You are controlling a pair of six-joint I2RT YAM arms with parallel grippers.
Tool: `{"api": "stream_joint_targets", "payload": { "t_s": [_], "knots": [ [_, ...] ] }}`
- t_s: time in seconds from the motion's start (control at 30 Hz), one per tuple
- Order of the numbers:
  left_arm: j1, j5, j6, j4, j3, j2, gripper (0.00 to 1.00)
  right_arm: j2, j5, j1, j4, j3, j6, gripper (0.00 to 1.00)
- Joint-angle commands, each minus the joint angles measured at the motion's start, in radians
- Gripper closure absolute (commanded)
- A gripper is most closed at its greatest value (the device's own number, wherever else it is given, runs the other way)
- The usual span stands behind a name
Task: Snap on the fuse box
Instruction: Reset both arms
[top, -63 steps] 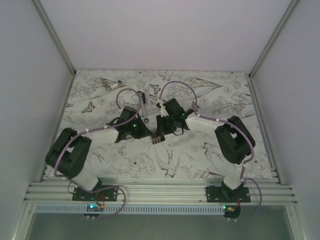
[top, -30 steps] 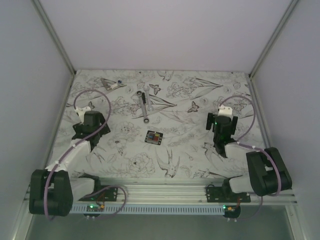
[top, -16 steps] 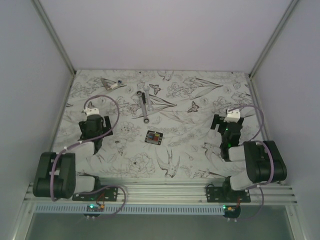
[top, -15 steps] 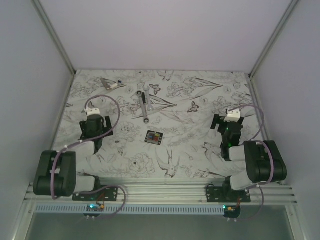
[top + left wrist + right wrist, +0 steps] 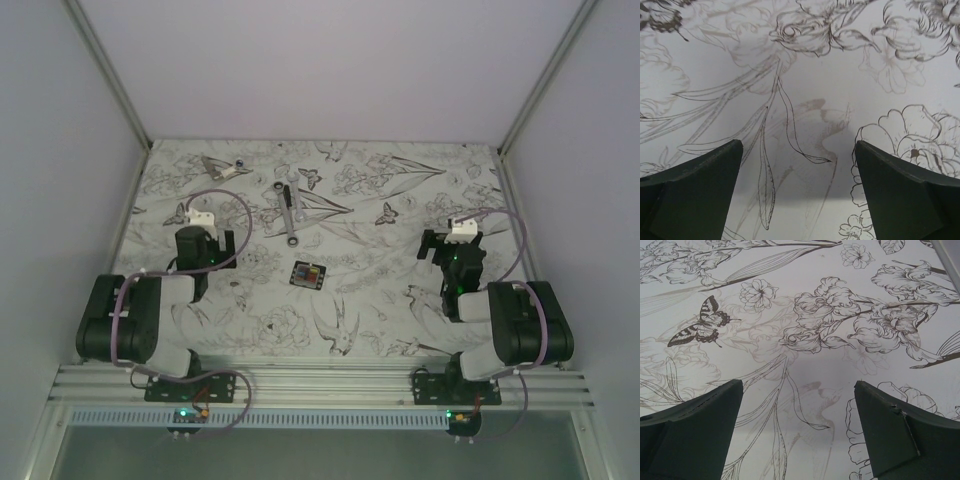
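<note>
The fuse box, a small black square with red, yellow and blue fuses on top, lies flat on the flower-printed table, midway between the arms. Nothing touches it. My left gripper hangs to its left, well apart, on a folded arm. My right gripper hangs about as far to its right. In the left wrist view the left gripper is open over bare printed cloth. The right gripper is open too, with only the print between its fingers. Neither wrist view shows the fuse box.
A long grey metal bar with ring ends lies behind the fuse box. A small metal piece sits at the back left. White walls close in the table on three sides, and an aluminium rail runs along the near edge.
Both arms have pulled away from the fuse box at the middle and folded back to their own sides. The fuse box stays where they left it. Over the last half second the left gripper shifted slightly right.
</note>
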Motion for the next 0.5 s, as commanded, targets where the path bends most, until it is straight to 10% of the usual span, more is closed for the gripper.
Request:
{"api": "stream_joint_targets", "payload": {
  "t_s": [0.0, 0.47],
  "knots": [
    [-0.006, 0.059, 0.052, 0.164, -0.044, 0.038, 0.0, 0.0, -0.015, -0.007, 0.057, 0.017, 0.001, 0.01],
    [-0.009, 0.025, 0.041, 0.163, -0.039, 0.039, 0.0, 0.0, -0.013, -0.007, 0.056, 0.017, 0.002, 0.01]
  ]
}}
